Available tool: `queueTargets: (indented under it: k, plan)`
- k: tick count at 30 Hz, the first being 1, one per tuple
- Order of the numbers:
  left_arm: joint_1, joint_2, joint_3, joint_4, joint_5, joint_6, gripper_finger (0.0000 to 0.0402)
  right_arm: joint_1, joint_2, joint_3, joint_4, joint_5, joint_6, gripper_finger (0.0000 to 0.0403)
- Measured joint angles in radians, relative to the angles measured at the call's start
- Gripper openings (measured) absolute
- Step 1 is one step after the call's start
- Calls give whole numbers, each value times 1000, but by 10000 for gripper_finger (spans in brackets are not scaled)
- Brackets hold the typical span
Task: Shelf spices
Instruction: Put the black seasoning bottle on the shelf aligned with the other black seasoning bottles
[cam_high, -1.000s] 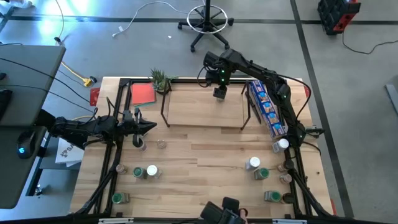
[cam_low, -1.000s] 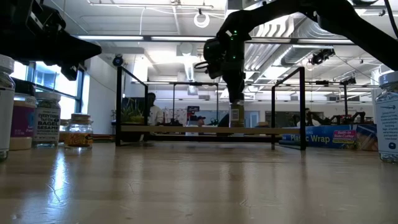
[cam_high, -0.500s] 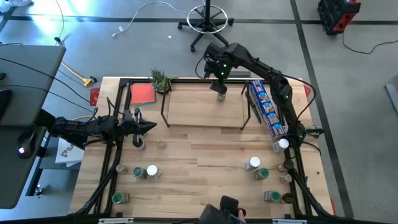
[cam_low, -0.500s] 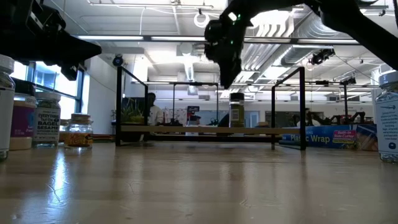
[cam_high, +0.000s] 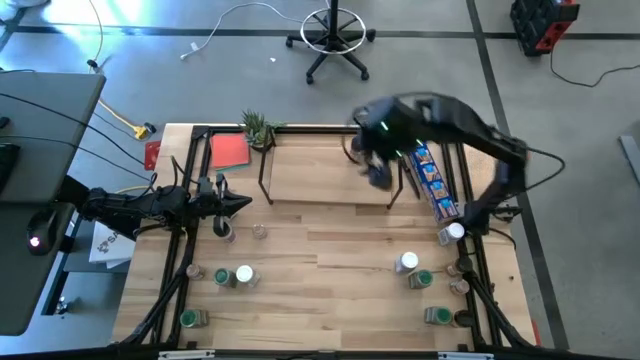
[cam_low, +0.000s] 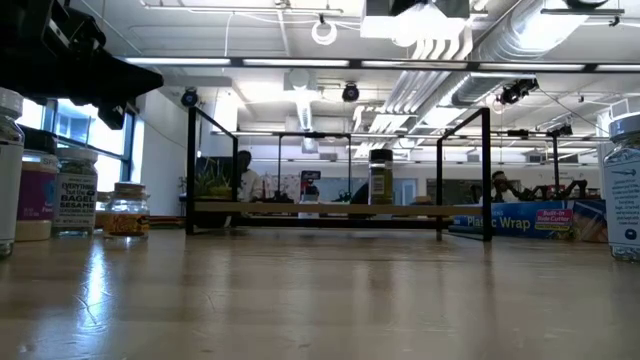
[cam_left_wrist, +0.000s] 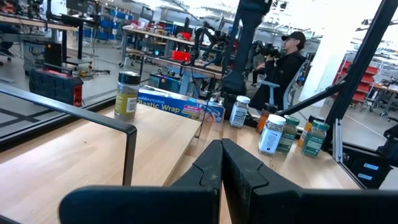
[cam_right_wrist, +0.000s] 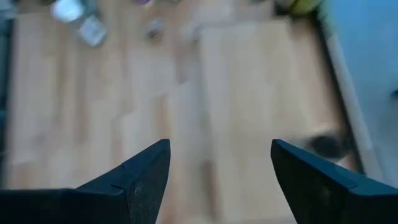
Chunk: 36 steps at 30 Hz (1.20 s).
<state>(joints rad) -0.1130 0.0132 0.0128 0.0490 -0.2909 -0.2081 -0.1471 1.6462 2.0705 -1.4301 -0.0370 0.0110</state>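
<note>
- The right tool (cam_high: 378, 172) hangs blurred above the right part of the shelf (cam_high: 330, 172) in the high view; in its own wrist view the two fingers (cam_right_wrist: 138, 180) stand wide apart with nothing between them.
- One jar (cam_low: 380, 177) stands upright on the shelf toward its right end. The left wrist view shows the same jar (cam_left_wrist: 127, 94) near the shelf's far corner, with the blue box (cam_left_wrist: 180, 105) behind it.
- The left tool (cam_high: 240, 203) sits at the left edge of the surface (cam_high: 330, 270), just beside the shelf's left end — its fingers (cam_left_wrist: 208, 167) are pressed together and hold nothing.
- More jars stand loose on the surface: a cluster on the left (cam_high: 232, 276), two close by the left tool (cam_high: 226, 231), and a cluster on the right (cam_high: 415, 270) that includes one with a white lid (cam_high: 406, 262).
- The blue box (cam_high: 428, 172) lies along the shelf's right side, outside the wire frame.
- A small plant (cam_high: 258, 128) and a red card (cam_high: 230, 151) sit at the back left corner of the surface.
- A seated person (cam_left_wrist: 287, 59) shows in the room beyond.
</note>
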Motion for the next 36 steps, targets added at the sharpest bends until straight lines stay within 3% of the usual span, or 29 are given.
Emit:
queueTargets:
  k: [4,11,16,24,36]
  plan:
    - [0,0,0,0,0,0,1,160,-175,-234,-51,-31,277,273]
    - [0,0,0,0,0,0,1,395,-414,-573,-65,-302,928,273]
    - [0,0,0,0,0,1,1,535,-505,-741,-74,-343,1252,273]
    - [0,0,0,0,0,1,1,678,-526,-961,-71,-356,1450,273]
    - [0,0,0,0,0,0,1,707,-528,-1225,64,-395,1451,273]
